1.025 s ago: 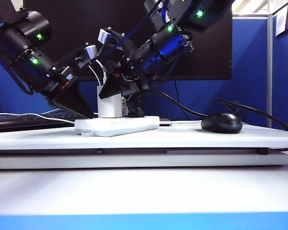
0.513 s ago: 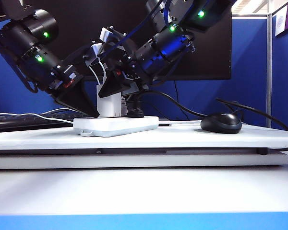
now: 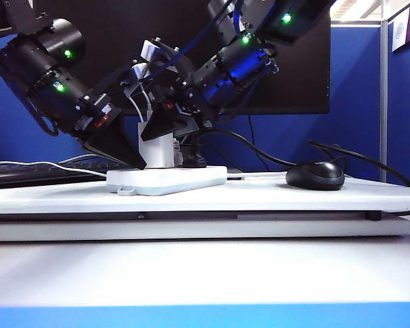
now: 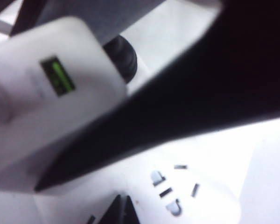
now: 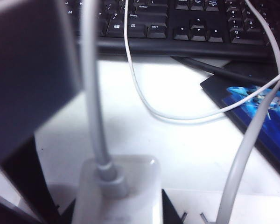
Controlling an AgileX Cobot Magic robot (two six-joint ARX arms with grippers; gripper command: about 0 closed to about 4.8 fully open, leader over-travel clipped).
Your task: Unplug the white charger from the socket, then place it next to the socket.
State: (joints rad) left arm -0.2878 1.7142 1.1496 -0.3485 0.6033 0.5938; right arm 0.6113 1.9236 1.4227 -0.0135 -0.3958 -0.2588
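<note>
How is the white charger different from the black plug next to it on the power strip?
The white charger is a tall boxy block; the black plug is low and round. The right tool grips the charger, while nothing holds the black plug. Both sit plugged into the socket, which the left tool presses down.

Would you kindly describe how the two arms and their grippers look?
Both arms are black, built of rounded cylindrical segments with small green lights. The right arm carries blue cables and a blue sheen; the left arm shows red markings near its wrist. The left gripper and right gripper have dark wedge-shaped fingers.
</note>
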